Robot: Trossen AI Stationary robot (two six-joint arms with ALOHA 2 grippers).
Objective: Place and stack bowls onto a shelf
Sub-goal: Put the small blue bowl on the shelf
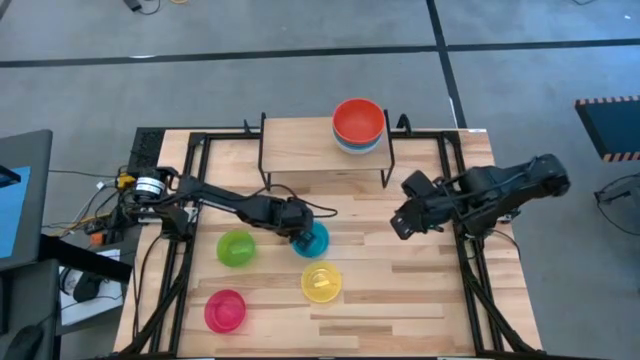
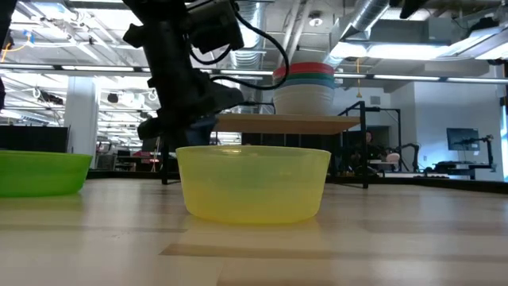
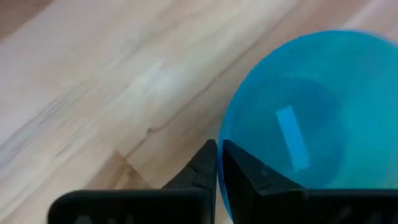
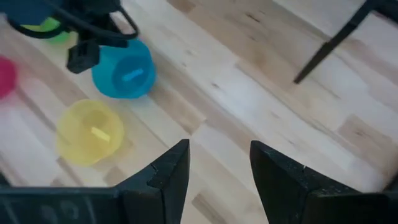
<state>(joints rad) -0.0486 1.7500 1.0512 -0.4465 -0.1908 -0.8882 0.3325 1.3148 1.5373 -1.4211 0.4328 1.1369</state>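
Looks about half done: three bowls stacked (image 1: 358,126) on the shelf (image 1: 300,145) up top, left gripper (image 3: 219,163) pinching the cyan bowl's (image 1: 312,240) rim mid-frame, three more waiting.

A round cyan plastic bowl (image 1: 311,240) carried a paler blue rectangular mark on its floor. The round yellow plastic bowl (image 1: 321,283) was translucent, with a small yellow mark inside. A lime green plastic bowl (image 1: 236,248) and a pink plastic bowl (image 1: 225,310) were on the table too. The stack on the light-wood shelf (image 1: 300,145) showed red-orange on top (teal and white bands beneath in the low view). Both the left gripper (image 1: 297,233) and the right gripper (image 1: 401,222) were black.
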